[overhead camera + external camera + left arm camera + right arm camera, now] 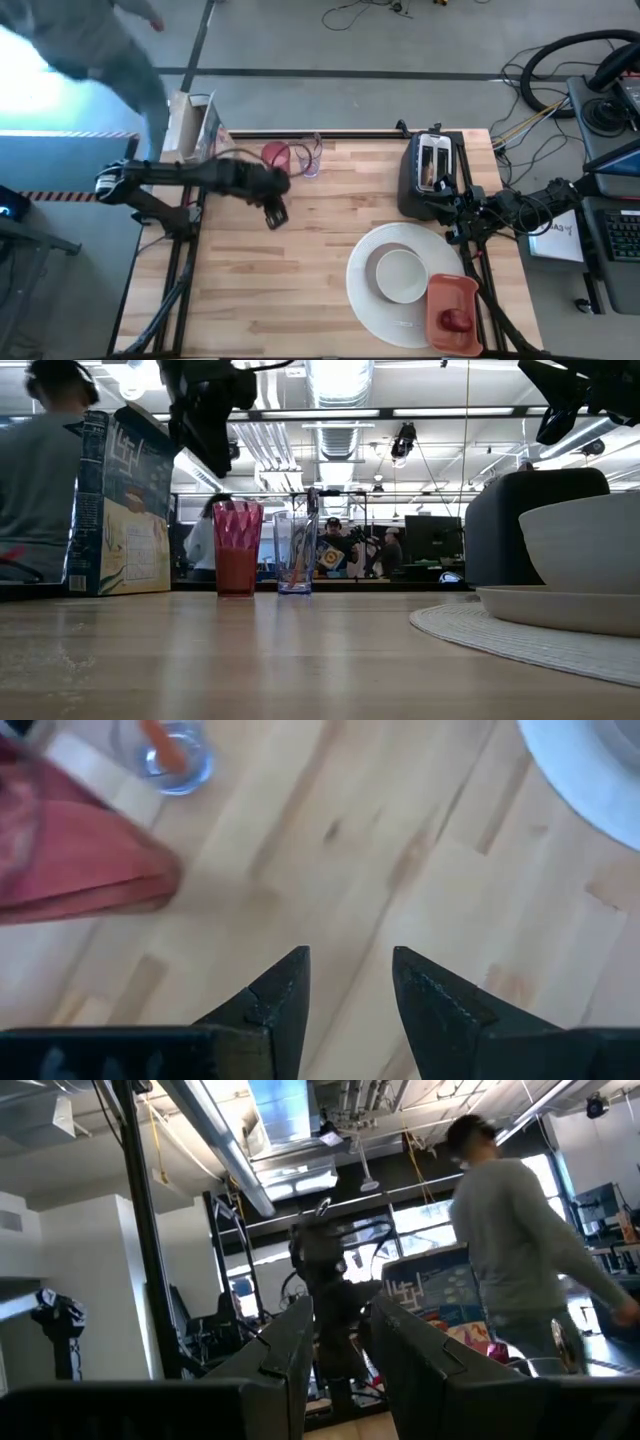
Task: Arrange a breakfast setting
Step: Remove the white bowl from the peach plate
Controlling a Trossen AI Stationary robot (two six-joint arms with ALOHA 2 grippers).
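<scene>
My left gripper [275, 213] [350, 970] hangs open above bare table, a little nearer than the pink tumbler [275, 155] [70, 860], with nothing between its fingers. Right of the tumbler stands the clear glass [311, 160] [176, 756] with the orange-handled spoon [158, 742] in it. The large white plate [372, 300] lies near the right front, and a small white bowl [401, 275] [585, 540] sits on it. A dark-red fruit [457, 320] lies in the orange-red tray [455, 295]. My right gripper [340, 1340] waits open beside the toaster, pointing left across the table.
A black toaster [430, 170] stands at the far right. A cereal box [195, 125] [115, 510] stands at the far left corner. A person [90, 45] moves behind the table's far left. Bare wood lies between my left gripper and the plate.
</scene>
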